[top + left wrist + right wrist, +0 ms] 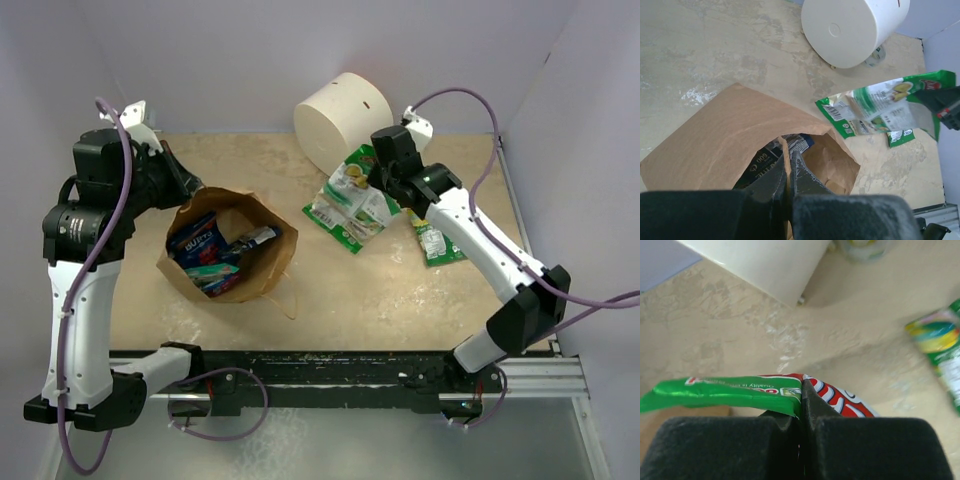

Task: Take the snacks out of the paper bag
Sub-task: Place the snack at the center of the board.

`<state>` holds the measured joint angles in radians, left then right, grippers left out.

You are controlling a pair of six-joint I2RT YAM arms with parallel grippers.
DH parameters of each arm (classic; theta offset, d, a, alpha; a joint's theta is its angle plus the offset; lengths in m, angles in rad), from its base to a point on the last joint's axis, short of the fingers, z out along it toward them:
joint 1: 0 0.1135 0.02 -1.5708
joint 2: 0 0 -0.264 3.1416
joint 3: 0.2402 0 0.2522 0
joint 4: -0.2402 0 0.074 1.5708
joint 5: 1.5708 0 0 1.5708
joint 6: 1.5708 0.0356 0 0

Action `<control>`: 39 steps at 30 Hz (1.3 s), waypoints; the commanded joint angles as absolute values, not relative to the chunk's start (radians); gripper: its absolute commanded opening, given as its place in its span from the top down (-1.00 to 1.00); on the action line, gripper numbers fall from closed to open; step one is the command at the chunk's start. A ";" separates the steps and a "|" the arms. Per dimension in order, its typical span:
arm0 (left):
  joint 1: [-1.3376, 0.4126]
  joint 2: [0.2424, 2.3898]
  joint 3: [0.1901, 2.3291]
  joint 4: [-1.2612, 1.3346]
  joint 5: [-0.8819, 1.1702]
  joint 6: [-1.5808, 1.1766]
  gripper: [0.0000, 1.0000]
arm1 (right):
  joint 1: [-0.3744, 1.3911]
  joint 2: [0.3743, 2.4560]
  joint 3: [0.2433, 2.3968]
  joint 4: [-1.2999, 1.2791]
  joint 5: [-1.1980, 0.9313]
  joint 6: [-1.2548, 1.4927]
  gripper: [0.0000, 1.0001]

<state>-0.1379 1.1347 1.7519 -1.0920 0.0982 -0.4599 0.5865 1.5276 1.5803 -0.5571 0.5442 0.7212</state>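
Observation:
The brown paper bag [262, 262] lies open on the left of the table with dark blue snack packets [200, 240] inside. My left gripper [183, 186] is shut on the bag's far rim; the left wrist view shows the fingers [805, 175] pinching the paper edge of the bag [715, 135] over a dark packet [760, 162]. My right gripper [385, 185] is shut on a green packet [350, 205], held just right of the bag, with red and white print in the right wrist view [725, 390]. A second green packet [437, 242] lies on the table.
A big white cylinder [343, 118] stands at the back centre, close behind the right gripper. A small clear tape roll [875, 55] sits beside it. The bag's thin handle [288, 300] trails toward the near edge. White walls enclose the table.

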 commanded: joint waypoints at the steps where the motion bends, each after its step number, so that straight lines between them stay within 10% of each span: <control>1: -0.141 1.108 1.749 -1.042 0.114 -0.453 1.00 | 0.486 1.523 1.504 -0.544 0.339 1.136 1.00; 21: -0.141 1.092 1.729 -1.043 0.123 -0.454 1.00 | 0.304 1.248 0.747 -0.490 0.250 1.498 0.90; 39: -0.140 0.999 1.649 -1.035 0.151 -0.464 1.00 | 0.305 0.916 0.739 -0.397 0.112 0.910 -0.41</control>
<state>-0.1379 1.0386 1.6623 -1.0851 0.1165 -0.4606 0.3069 0.9451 0.6689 -0.5877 0.1333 1.2747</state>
